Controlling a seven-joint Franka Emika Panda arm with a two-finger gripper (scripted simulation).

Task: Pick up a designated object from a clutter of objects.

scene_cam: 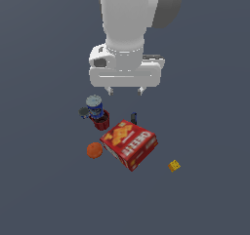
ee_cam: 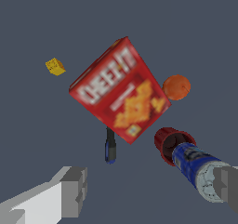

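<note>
The orange ball point(scene_cam: 93, 150) lies on the floor at the exterior view's left of the red cracker box point(scene_cam: 129, 144); it also shows in the wrist view point(ee_cam: 176, 87), touching nothing. My gripper point(scene_cam: 126, 90) hangs open and empty above the clutter, behind the box and well apart from the ball. Its fingers point(ee_cam: 74, 190) frame the wrist view. The blue can point(scene_cam: 94, 106) stands by the red cup point(scene_cam: 101, 120). The dark screwdriver point(scene_cam: 133, 117) lies behind the box. The yellow cube point(scene_cam: 174, 166) sits apart. No yellow-green ball shows.
A small grey round thing point(scene_cam: 84, 112) sits beside the blue can. The floor point(scene_cam: 205, 200) is plain dark grey all around the clutter. The arm's white body point(scene_cam: 127, 29) rises above the gripper.
</note>
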